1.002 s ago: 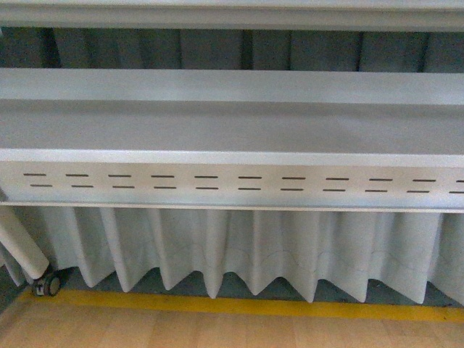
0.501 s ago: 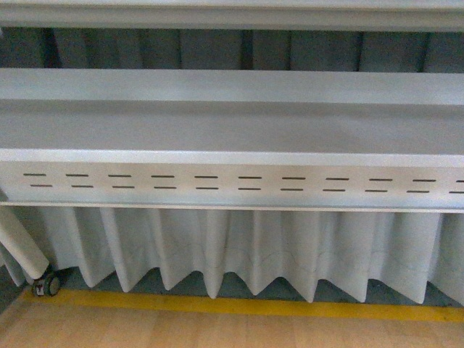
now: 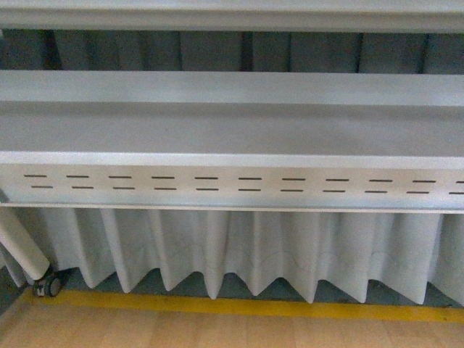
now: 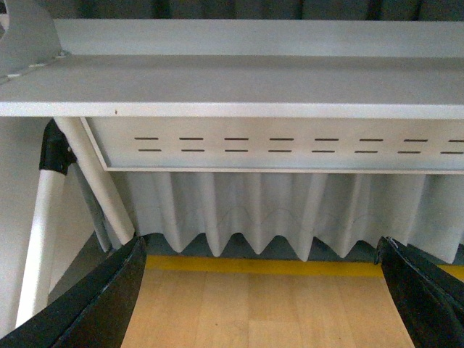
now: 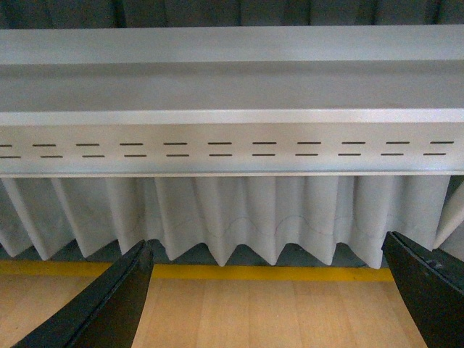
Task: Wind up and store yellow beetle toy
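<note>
Facing a grey shelf (image 3: 232, 127), left fingers (image 4: 94, 304) and right fingers (image 5: 109, 308) spread wide apart.

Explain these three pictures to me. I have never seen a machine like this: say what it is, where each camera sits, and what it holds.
This is a robot with two arms, each ending in a gripper. The front view looks out from its body at a pale grey metal shelf with a slotted front panel, a white pleated cloth below, and a yellow floor stripe. Neither arm shows there. The other pictures come from wrist cameras: the left gripper and right gripper show black fingers spread wide, holding nothing. No yellow beetle toy appears anywhere.
</note>
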Controlling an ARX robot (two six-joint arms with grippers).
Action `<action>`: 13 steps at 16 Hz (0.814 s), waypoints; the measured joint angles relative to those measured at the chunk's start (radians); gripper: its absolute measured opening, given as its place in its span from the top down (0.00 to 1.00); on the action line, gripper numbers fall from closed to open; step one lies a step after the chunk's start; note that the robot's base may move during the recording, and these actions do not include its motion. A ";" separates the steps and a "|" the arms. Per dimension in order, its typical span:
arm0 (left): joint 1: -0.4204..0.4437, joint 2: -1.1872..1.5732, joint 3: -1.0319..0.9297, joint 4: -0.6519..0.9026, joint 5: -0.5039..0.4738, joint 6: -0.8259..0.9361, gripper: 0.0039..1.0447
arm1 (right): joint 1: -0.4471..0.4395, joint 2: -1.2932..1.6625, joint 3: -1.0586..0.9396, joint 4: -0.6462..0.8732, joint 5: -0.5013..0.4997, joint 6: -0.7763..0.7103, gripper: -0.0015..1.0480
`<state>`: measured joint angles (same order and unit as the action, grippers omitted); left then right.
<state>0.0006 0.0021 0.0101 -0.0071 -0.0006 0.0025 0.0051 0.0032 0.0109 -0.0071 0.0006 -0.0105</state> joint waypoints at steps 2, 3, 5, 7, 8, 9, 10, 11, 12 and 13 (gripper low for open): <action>0.000 0.000 0.000 0.001 0.000 0.000 0.06 | 0.000 0.000 0.000 0.001 -0.001 0.000 0.06; 0.000 0.000 0.000 0.002 0.000 0.000 0.06 | 0.000 0.000 0.000 0.002 0.000 0.000 0.06; 0.000 0.000 0.000 0.003 -0.001 -0.001 0.06 | 0.000 -0.001 0.000 0.002 -0.002 0.001 0.06; 0.000 0.000 0.000 0.003 -0.002 -0.001 0.06 | 0.000 0.000 0.000 0.003 -0.001 0.000 0.06; 0.000 0.000 0.000 0.003 0.001 0.000 0.06 | 0.000 -0.001 0.000 0.003 0.000 0.000 0.06; 0.000 0.000 0.000 0.003 0.000 0.000 0.06 | 0.000 0.000 0.000 0.003 -0.001 0.000 0.06; 0.000 0.000 0.000 0.003 0.000 0.000 0.06 | 0.000 -0.001 0.000 0.003 0.000 0.000 0.06; 0.000 0.000 0.000 0.003 -0.001 0.000 0.06 | 0.000 0.000 0.000 0.004 -0.001 0.000 0.06; 0.000 0.000 0.000 0.003 0.000 0.000 0.06 | 0.000 -0.001 0.000 0.003 0.000 0.000 0.06; 0.000 0.000 0.000 0.003 0.002 0.000 0.06 | 0.000 -0.001 0.000 0.003 0.000 0.000 0.06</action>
<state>0.0006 0.0021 0.0101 -0.0044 0.0010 0.0029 0.0051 0.0025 0.0109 -0.0040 0.0002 -0.0101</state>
